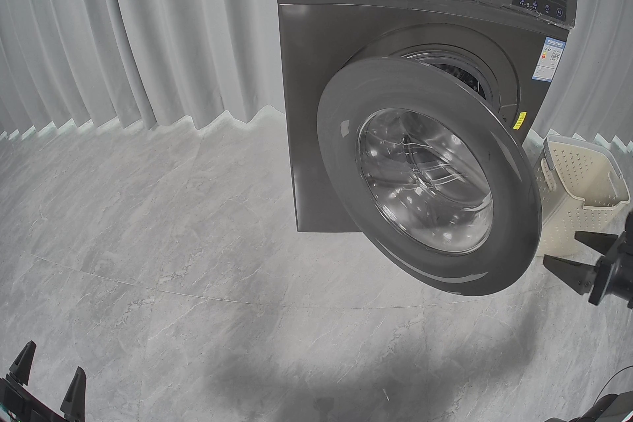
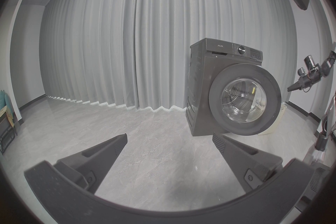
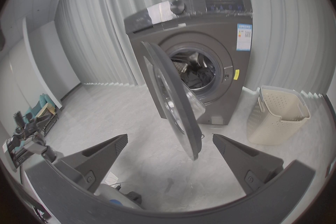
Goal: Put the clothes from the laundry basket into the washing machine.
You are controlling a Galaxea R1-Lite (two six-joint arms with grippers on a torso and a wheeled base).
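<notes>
Clothes (image 3: 197,76) lay as a dark heap inside the drum of the washing machine (image 1: 330,80), seen through the round opening in the right wrist view. The grey machine stood on the pale marble-patterned floor (image 1: 165,245), with its back to a long pleated curtain (image 1: 132,14). Its round door (image 1: 428,176), with a clear glass centre, was swung out, hinged on the robot's left side of the opening. The laundry basket (image 1: 583,179), cream plastic with perforated walls, stood upright on the floor just beside the machine on the robot's right, near the foot of the curtain. Its pale inner walls showed from above.

The left tool (image 1: 46,377) sat low at the near left of the floor, well apart from the machine, with its two dark fingers spread and nothing between them. The right tool (image 1: 564,250) was at the far right, near the basket and the lower rim of the door and touching neither. Its fingers were also spread wide and gripped nothing, pointing toward the door.
</notes>
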